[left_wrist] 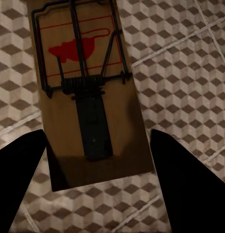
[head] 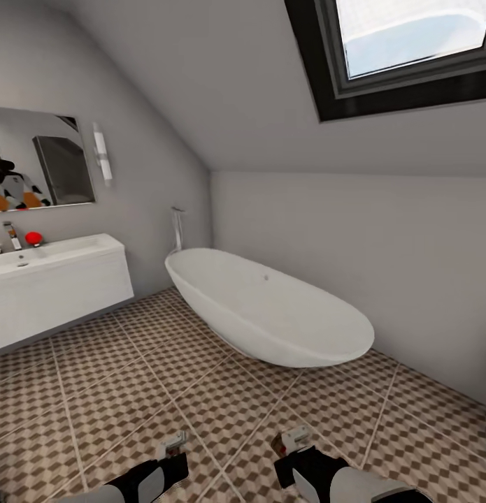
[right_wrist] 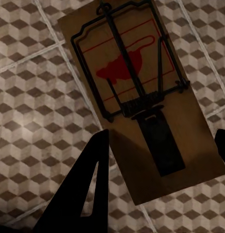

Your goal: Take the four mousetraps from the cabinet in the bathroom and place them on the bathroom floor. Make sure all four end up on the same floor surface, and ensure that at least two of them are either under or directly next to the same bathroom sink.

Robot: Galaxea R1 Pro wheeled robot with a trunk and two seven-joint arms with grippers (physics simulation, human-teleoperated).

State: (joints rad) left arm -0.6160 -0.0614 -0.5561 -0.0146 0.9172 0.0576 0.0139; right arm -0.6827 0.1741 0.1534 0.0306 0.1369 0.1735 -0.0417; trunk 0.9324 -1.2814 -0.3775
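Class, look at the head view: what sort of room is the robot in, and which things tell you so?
A bathroom, likely under a sloped roof: a white freestanding tub, a wall-hung sink under a mirror, and a skylight in the slanted ceiling.

Two robot arms with smooth white-grey shells and glossy black wrist sections. The left gripper (head: 174, 443) and the right gripper (head: 294, 439) have small pale grey metal tips; up close their fingers (left_wrist: 20, 179) look plain flat black wedges.

head camera faces forward and down over the bathroom floor (head: 201, 391) — both wrist cameras hang high above the same tiles, each on a mousetrap (left_wrist: 88, 92).
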